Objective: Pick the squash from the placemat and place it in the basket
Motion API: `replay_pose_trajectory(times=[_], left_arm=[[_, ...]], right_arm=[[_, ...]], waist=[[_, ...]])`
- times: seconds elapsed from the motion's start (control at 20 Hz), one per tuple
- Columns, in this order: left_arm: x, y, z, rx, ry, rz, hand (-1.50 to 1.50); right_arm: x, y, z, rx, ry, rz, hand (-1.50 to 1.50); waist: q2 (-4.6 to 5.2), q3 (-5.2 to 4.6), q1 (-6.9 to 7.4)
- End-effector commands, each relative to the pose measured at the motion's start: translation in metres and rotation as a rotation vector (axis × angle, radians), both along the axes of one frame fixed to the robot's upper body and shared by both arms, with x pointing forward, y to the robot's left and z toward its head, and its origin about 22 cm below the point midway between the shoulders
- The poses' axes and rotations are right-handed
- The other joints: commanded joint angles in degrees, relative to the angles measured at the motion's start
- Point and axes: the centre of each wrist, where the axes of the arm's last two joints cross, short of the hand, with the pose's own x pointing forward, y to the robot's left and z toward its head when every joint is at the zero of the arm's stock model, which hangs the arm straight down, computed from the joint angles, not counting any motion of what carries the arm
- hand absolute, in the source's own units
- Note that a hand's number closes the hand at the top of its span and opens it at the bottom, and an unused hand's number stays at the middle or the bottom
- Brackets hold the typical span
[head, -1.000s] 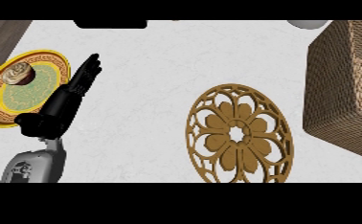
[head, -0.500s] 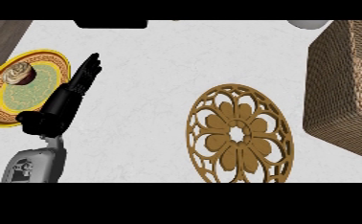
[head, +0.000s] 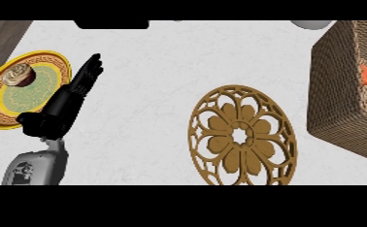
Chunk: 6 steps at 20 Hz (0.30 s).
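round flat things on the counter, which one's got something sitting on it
The yellow-rimmed green plate at the left edge, beside the left hand: a small brown item sits on it. The brown openwork flower placemat carries nothing.

No readable text anywhere on the counter.

Nothing carries letters, numbers, brand marks or signs — the brown placemat [head: 242,135] shows only a cut-out flower pattern, the yellow-rimmed plate [head: 44,83] at the view's left edge only an ornamental border band, and the woven basket [head: 337,80] at the view's right only its weave. The grey forearm [head: 32,167] at the lower left has small dark details on its casing — too small to tell whether any is a marking.
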Motion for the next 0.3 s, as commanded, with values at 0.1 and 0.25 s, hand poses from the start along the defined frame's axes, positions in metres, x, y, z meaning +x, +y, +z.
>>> replay_pose_trajectory(times=[0.1, 0.25], left_arm=[[0.008, 0.011, 0.002, -0.006, 0.02, 0.007, 0.0], [0.003, -0.008, -0.002, -0.008, -0.003, -0.011, 0.0]], right_arm=[[-0.021, -0.025, 0.017, 0.179, -0.103, -0.022, -1.5], [-0.034, -0.055, 0.03, 0.271, -0.061, -0.019, -1.5]], waist=[[-0.07, 0.0, -0.56], [0.06, 0.03, -0.08]])
